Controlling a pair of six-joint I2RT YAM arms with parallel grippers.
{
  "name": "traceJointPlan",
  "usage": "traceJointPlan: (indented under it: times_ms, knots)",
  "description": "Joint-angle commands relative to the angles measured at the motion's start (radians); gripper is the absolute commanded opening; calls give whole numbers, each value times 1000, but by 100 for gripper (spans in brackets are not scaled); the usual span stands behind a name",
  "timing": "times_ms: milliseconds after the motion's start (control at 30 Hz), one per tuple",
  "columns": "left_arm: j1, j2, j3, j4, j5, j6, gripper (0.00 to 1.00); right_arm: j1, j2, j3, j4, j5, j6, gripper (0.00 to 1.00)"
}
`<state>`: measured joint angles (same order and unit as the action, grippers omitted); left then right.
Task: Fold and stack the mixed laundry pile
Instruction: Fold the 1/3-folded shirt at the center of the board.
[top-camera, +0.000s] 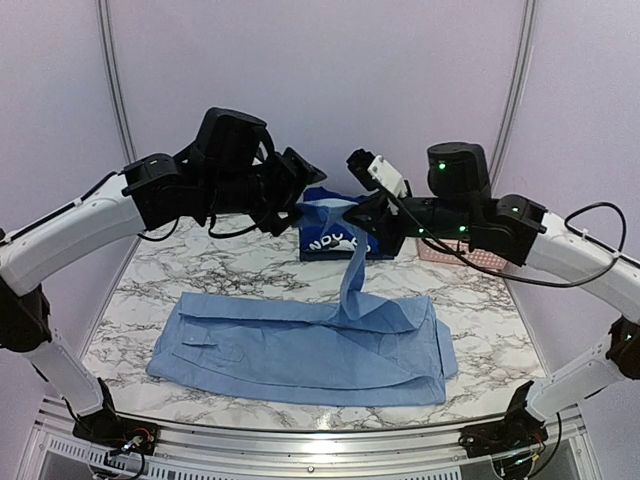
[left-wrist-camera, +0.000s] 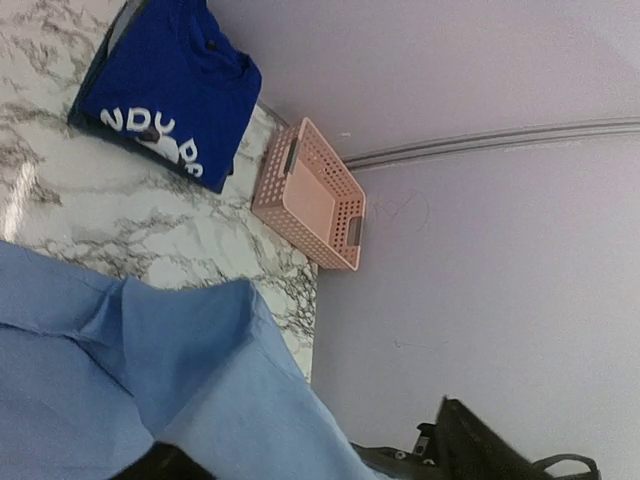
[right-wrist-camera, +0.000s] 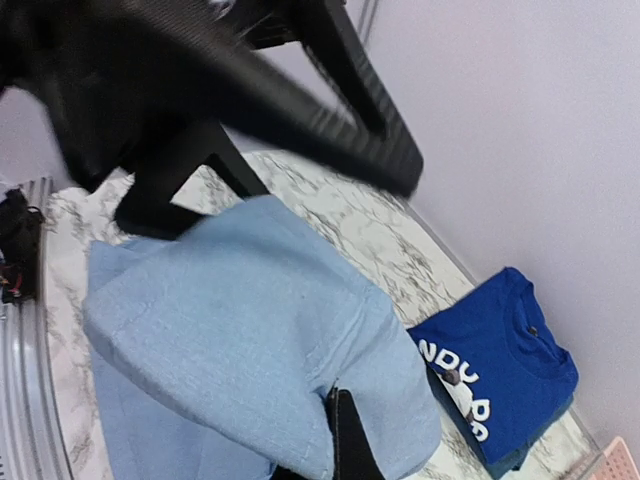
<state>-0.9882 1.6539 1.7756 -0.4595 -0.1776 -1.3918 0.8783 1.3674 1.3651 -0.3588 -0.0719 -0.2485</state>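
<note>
Light-blue collared shirt (top-camera: 300, 345) of thin woven cloth lies spread across the front half of the white-and-grey marble table (top-camera: 200, 270), its long edges already turned in, so the step in hand looks like the sleeve fold on this one garment. One long sleeve (top-camera: 350, 265) rises from the right part of the shirt body as a narrow strip, up to where the two arms meet above the middle of the table. The right gripper (top-camera: 362, 218) is closed, and both the overhead and its own wrist view suggest it pinches the upper end of that sleeve, the cloth hanging just below its fingers. The left gripper (top-camera: 302, 198) sits just beside the same end of cloth, touching or nearly so; only a dark sliver of it shows in its wrist view, but its jaws stand wide open and it has no hold. Behind the raised sleeve a folded royal-blue T-shirt with white lettering (top-camera: 335, 243) rests at the back of the table, and a pink plastic lattice basket (top-camera: 460, 255) stands to its right against the wall. The next move probably calls for carrying the sleeve down and laying it flat across the shirt body without dragging the folded edges out of line.
</note>
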Motion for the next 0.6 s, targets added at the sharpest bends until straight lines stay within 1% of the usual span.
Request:
traceJointPlan:
  times_ms: [0,33,67,100,167,200,333,433,567]
  knots:
    - [55,-186,-89,104,-101,425,99,-96,-144,-63,134,-357,34,0]
    - [62,-227,-116,144,-89,570,99,-134,-153,-68,143,-427,59,0]
    - [63,-265,-143,163,-64,743,99,-155,-152,-64,138,-492,68,0]
    - [63,-301,-166,168,-34,881,99,-165,-146,-51,123,-541,72,0]
    - [63,-365,-221,162,25,1100,99,-172,-116,-17,80,-612,74,0]
    - [63,-389,-242,147,50,1170,99,-175,-99,1,60,-640,78,0]
    - [43,-411,-259,69,125,1362,99,-177,-34,51,25,-730,125,0]
    - [-20,-395,-244,49,95,1469,99,-177,-4,72,26,-739,165,0]
    - [-97,-344,-210,16,31,1558,99,-178,49,110,11,-718,230,0]
